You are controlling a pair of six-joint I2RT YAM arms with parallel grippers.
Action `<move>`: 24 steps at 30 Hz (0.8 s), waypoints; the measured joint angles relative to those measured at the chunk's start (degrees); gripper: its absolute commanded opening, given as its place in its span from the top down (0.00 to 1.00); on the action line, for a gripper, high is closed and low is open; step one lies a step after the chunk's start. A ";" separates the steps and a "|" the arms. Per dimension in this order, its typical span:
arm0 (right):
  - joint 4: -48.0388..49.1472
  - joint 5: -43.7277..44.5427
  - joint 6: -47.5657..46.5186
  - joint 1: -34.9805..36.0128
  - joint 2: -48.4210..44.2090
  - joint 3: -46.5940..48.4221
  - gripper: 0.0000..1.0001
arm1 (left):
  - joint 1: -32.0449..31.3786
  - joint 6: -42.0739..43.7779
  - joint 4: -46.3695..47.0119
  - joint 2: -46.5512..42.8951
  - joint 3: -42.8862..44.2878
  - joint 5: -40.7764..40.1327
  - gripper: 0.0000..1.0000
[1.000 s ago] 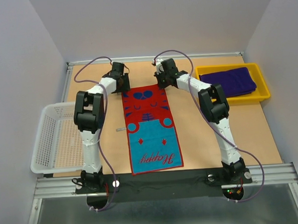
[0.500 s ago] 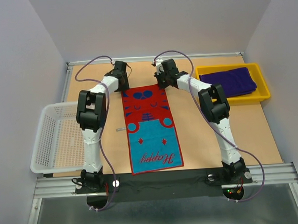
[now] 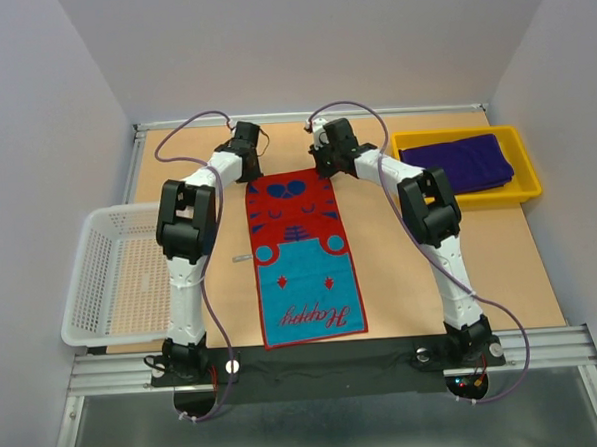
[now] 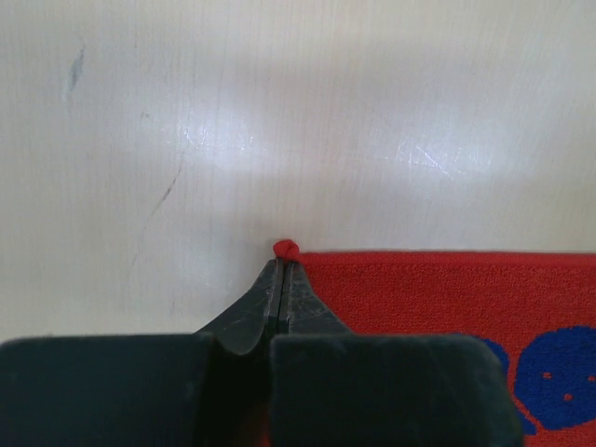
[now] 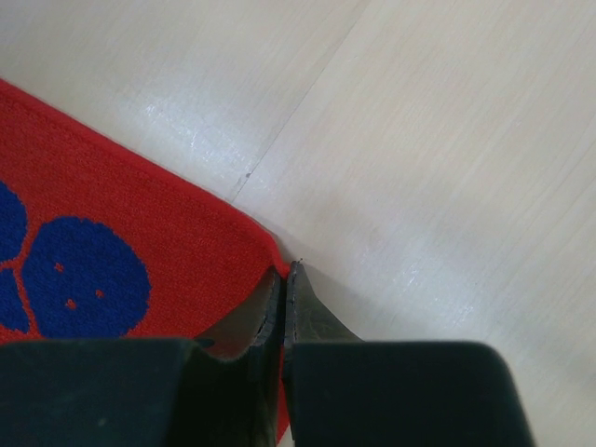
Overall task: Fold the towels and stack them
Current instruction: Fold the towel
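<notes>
A red and light-blue towel (image 3: 304,253) lies flat and lengthwise in the middle of the table. My left gripper (image 3: 250,172) is shut on its far left corner; in the left wrist view a red nub of towel (image 4: 287,249) pokes out past the closed fingertips (image 4: 282,268). My right gripper (image 3: 326,168) is shut on the far right corner, its fingertips (image 5: 285,276) pinching the red towel's edge (image 5: 140,233). A folded deep purple towel (image 3: 458,162) lies in the yellow tray.
The yellow tray (image 3: 524,167) stands at the back right. A white mesh basket (image 3: 111,278) hangs over the table's left edge. A small pale object (image 3: 241,257) lies left of the towel.
My left gripper has moved right onto the towel's far left corner and closed on it. The right gripper has stayed shut on the other corner.
</notes>
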 measured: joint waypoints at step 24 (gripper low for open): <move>0.33 4.00 -0.50 -3.41 5.35 20.37 0.99 | 3.93 6.64 4.72 0.44 20.70 8.13 1.00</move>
